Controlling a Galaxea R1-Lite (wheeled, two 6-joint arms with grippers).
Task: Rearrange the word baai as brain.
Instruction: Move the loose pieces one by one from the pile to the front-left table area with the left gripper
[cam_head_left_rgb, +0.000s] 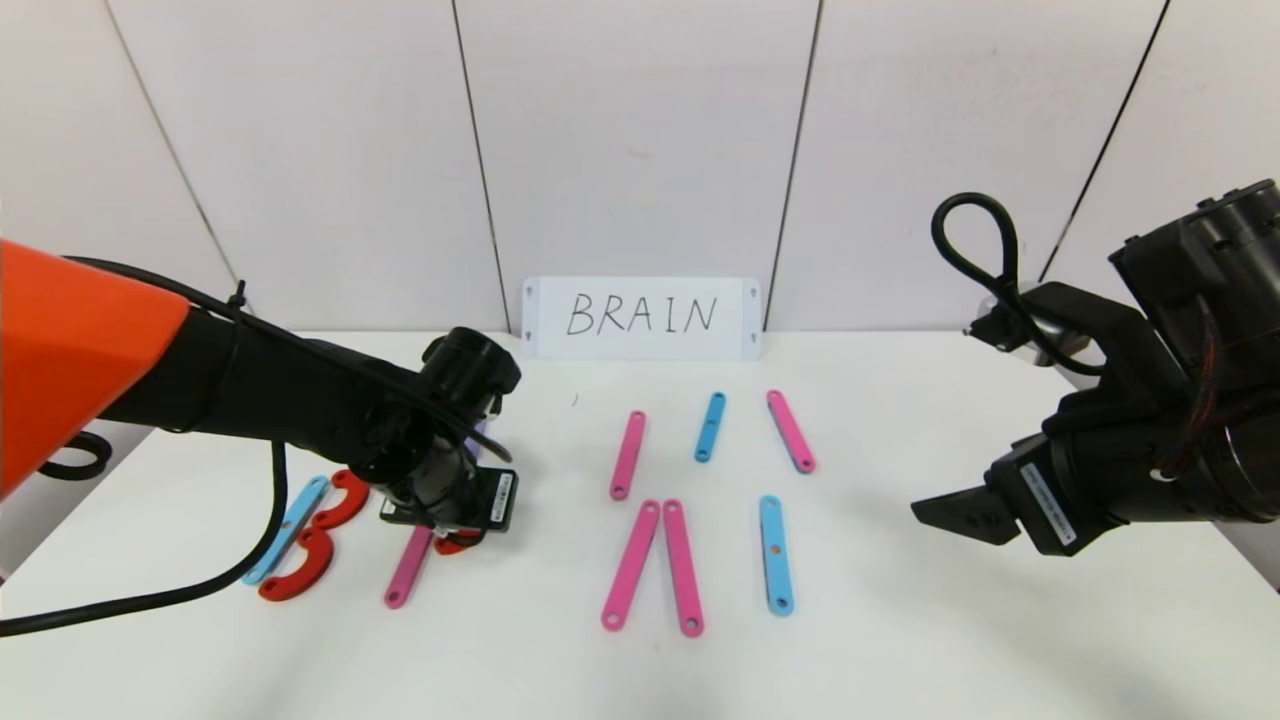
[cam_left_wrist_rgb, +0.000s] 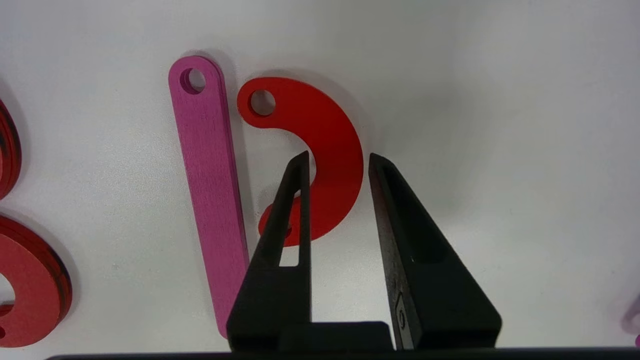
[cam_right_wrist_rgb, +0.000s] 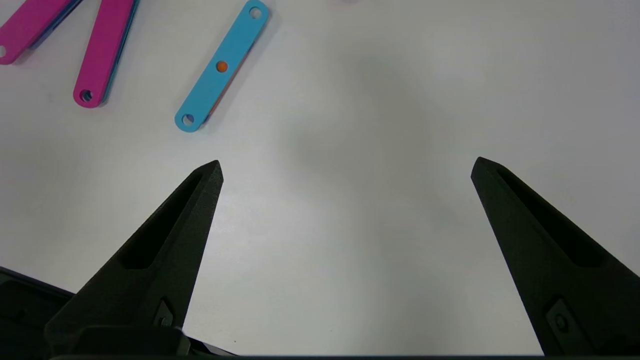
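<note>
Left gripper, fingers slightly parted astride the red curve lying beside a pink strip on the counter (an R taking shape after the B); A, I, N unfinished; right gripper idle, fingers wide apart.

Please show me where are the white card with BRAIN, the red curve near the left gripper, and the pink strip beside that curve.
white card (cam_head_left_rgb: 641, 317): head view, middle of its written face.
red curve (cam_left_wrist_rgb: 336, 150): left wrist view, outer bend.
pink strip (cam_left_wrist_rgb: 210, 175): left wrist view, mid-length.
</note>
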